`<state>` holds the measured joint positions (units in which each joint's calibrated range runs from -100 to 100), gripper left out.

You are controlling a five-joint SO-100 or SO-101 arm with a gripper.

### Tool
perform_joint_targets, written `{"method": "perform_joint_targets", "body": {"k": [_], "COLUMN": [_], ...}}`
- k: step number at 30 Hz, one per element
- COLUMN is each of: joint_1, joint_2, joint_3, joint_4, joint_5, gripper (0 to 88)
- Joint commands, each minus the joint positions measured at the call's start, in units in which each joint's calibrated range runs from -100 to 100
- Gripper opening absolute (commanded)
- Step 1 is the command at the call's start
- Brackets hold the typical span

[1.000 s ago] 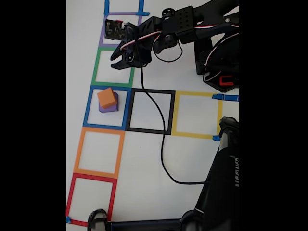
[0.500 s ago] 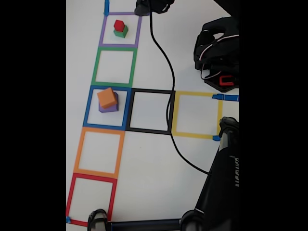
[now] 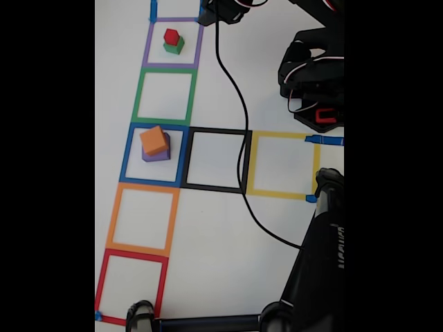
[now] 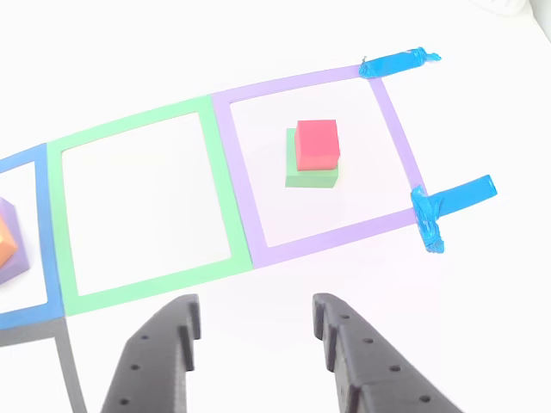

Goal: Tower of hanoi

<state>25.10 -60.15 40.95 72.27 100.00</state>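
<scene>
A red cube (image 3: pixel 171 35) sits on top of a green cube (image 3: pixel 174 47) inside the purple tape square (image 3: pixel 147 43) at the top of the fixed view. The other view shows the same stack, red cube (image 4: pixel 317 144) on green cube (image 4: pixel 310 178). An orange cube (image 3: pixel 154 140) rests on a purple cube (image 3: pixel 158 155) in the blue tape square (image 3: pixel 127 152); both cubes also show at the left edge, orange cube (image 4: pixel 5 243) and purple cube (image 4: pixel 9 211). My gripper (image 4: pixel 256 311) is open and empty, hanging short of the red-green stack. It appears at the top edge as gripper (image 3: pixel 212 12).
Green (image 3: pixel 138 93), black (image 3: pixel 246 162), yellow (image 3: pixel 284 195), orange (image 3: pixel 142 247) and red (image 3: pixel 102 283) tape squares mark the white table. A black cable (image 3: pixel 239 159) runs across the black square. The arm's base (image 3: pixel 315 83) stands at right, a black stand (image 3: pixel 318 263) at lower right.
My gripper has pulled back from over the purple square toward the top edge, uncovering the red cube on the green cube. The orange-purple stack has not moved.
</scene>
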Motion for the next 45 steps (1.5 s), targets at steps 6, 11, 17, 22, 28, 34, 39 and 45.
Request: {"method": "perform_joint_targets", "body": {"k": [6,11,17,22,28,34,39,45], "joint_1": [4.14,5.10,5.58,6.73,9.41,9.80,9.80,10.85], "joint_2": [4.64,12.80,24.83,29.99,31.04,34.19,40.73,48.40], "joint_3": [25.51,30.60,32.87,32.51,32.33,32.33,32.33,30.51], "joint_4": [-40.85,-56.32,-73.97,-80.29,-81.42,-84.90,-93.08,-99.80], "joint_5": [0.00,0.00,0.00,0.00,0.00,0.00,0.00,0.00], "gripper": [30.1,30.4,31.1,33.4,34.6,34.7,34.4,33.2]}}
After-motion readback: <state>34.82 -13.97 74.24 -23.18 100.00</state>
